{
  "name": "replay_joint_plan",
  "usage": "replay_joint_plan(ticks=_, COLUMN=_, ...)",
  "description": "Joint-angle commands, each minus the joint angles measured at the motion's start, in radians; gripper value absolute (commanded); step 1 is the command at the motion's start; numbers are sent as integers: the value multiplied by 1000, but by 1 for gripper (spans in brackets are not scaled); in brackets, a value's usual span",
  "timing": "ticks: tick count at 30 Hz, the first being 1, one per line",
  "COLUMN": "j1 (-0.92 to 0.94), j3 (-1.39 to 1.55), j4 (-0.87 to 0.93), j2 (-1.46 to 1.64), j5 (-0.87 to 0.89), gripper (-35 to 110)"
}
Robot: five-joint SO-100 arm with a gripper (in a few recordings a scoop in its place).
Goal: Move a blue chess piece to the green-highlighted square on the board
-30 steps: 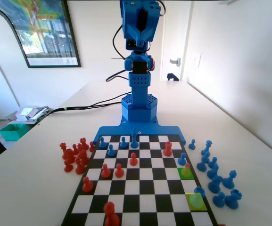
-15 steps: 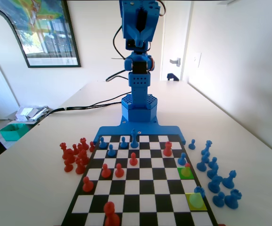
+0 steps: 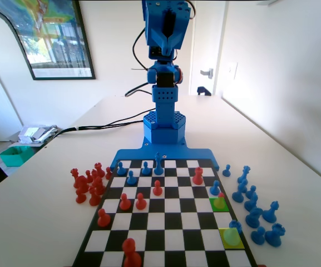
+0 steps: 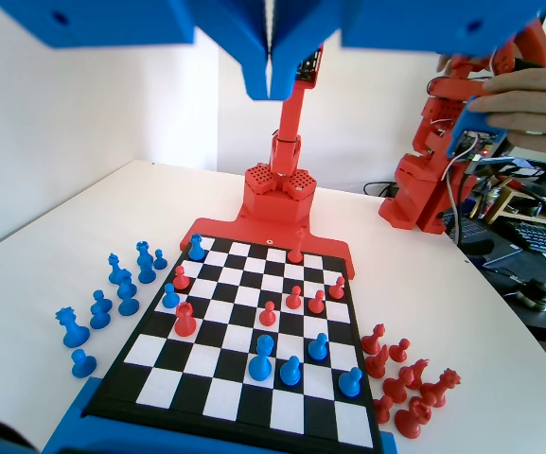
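Overlapping the green-highlighted square (image 3: pixel 220 203), a red pawn (image 3: pixel 221 196) hides part.

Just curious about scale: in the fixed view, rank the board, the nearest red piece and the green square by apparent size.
1. The board.
2. The nearest red piece, though closeness to the camera inflates it and the picture's edge cuts it off.
3. The green-highlighted square, looking somewhat smaller.

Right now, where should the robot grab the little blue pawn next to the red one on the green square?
Under its ball head, coming straight down. The blue chess piece stands upright, with a red pawn close on its near side in the fixed view, so the jaws best close from left and right.
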Motion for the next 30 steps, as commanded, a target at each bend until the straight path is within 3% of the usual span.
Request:
replay_joint_plan(ticks=1, j1=11, j3=6, j4=-18, j2=3, j5=-9, gripper=1)
replay_joint_plan(ticks=24, j1=5, j3=2, j4=-15, j2=0, j5=-20, gripper=1)
replay_joint_plan(ticks=30, j1=-55, j3=-202, j4=166, j2=-135, j5=0, gripper=1)
